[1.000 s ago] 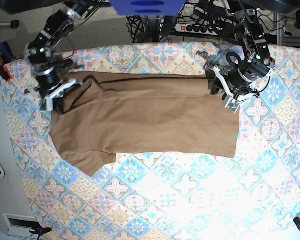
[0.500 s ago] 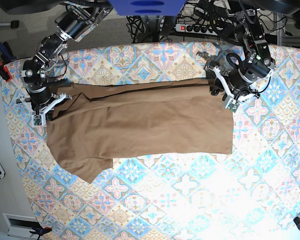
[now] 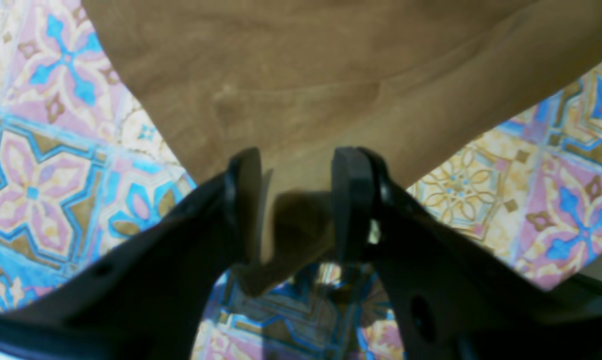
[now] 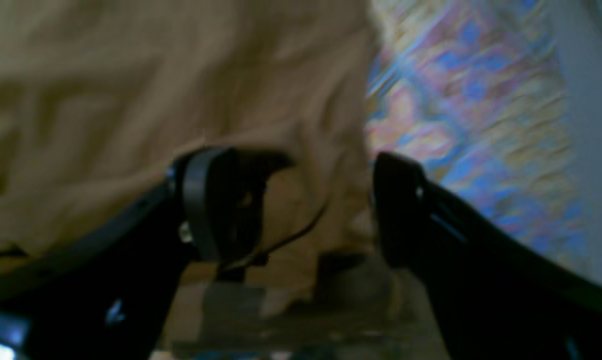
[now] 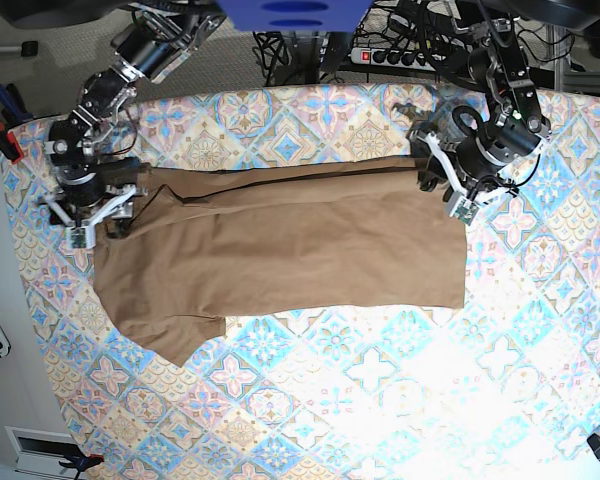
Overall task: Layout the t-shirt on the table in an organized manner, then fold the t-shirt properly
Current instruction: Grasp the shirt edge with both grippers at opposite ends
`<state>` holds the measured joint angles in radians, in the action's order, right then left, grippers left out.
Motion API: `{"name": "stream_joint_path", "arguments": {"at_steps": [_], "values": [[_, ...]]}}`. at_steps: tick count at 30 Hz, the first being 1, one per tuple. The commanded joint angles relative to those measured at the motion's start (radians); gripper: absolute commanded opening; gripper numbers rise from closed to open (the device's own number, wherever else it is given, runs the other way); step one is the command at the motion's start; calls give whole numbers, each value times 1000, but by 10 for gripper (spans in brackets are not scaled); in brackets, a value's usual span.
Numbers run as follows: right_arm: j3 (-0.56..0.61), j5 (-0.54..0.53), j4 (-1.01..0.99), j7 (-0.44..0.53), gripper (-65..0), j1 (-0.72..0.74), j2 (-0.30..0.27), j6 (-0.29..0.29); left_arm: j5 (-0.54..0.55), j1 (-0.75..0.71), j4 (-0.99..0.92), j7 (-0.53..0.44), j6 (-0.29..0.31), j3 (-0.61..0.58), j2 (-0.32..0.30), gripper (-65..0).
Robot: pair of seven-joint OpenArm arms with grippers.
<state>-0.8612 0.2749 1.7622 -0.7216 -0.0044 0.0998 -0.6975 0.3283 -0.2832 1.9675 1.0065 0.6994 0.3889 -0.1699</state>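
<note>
Since half a second ago the shirt (image 5: 280,245) has barely shifted; it lies spread across the upper middle of the bench (image 5: 380,400). The left gripper (image 3: 293,200), at the shirt's upper right corner, has its jaws narrowly parted with fabric below them. The right gripper (image 4: 306,205), at the upper left, has wide jaws straddling bunched cloth, and a power strip (image 5: 395,57) lies beyond the bench's top edge.

The tan-brown t-shirt (image 5: 280,250) lies spread lengthwise across the far half of the pastel-tiled tabletop (image 5: 380,400), sleeve at left.

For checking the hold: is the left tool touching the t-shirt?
Not touching. The left wrist view shows the t-shirt corner lying below the parted fingers of the left tool.
</note>
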Motion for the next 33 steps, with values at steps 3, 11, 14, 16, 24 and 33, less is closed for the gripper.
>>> {"name": "stream_joint_path", "arguments": {"at_steps": [3, 11, 14, 16, 24, 33], "values": [[-5, -19, 95, 29, -254, 16, -10, -1, 24, 5, 28, -24, -1, 5, 28, -406], [-23, -19, 117, 30, -257, 13, -10, -1, 51, 37, 33, -70, -1, 20, 39, -339], [-79, -19, 117, 29, -257, 13, -10, -1, 51, 48, 33, -61, -1, 72, 40, -339], [-134, -19, 117, 24, -257, 13, -10, -1, 51, 45, 33, -36, -1, 98, 37, -336], [-320, -21, 110, 23, -255, 16, -4, -1, 48, 20, 0, -24, -1, 164, 33, -329], [-356, -87, 26, -19, -256, 14, 47, -1, 50, 19, 2, -24, -1, 164, 22, -289]]}}
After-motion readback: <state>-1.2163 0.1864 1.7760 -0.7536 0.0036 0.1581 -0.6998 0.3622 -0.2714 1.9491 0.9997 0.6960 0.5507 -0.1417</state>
